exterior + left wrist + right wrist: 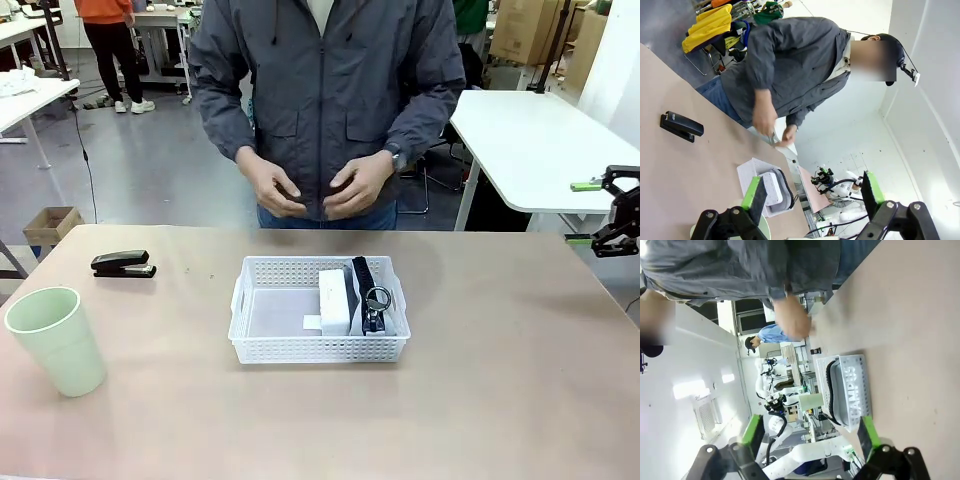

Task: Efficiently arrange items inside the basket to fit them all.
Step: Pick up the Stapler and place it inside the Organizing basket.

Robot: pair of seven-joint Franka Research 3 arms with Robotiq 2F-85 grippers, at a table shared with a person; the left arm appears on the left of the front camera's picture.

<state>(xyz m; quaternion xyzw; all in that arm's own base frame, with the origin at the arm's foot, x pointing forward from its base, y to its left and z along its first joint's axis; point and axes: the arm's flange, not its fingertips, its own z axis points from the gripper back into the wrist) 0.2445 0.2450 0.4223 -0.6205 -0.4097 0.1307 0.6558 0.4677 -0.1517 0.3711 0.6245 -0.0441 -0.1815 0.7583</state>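
You have the white block (334,300) and pouch (368,290) in the basket (240,300), at its right side. The stapler (123,264) and cup (57,340) lie outside on the table (500,400), at left. Your left hand (812,192) and right hand (809,432) gape wide, empty.

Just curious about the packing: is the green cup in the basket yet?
Out. The cup stands upright on the table, left of the basket.

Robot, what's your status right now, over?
Left gripper open, right gripper open, both empty. Block and pouch in basket; stapler, cup out on table. Person's hands beyond far edge.
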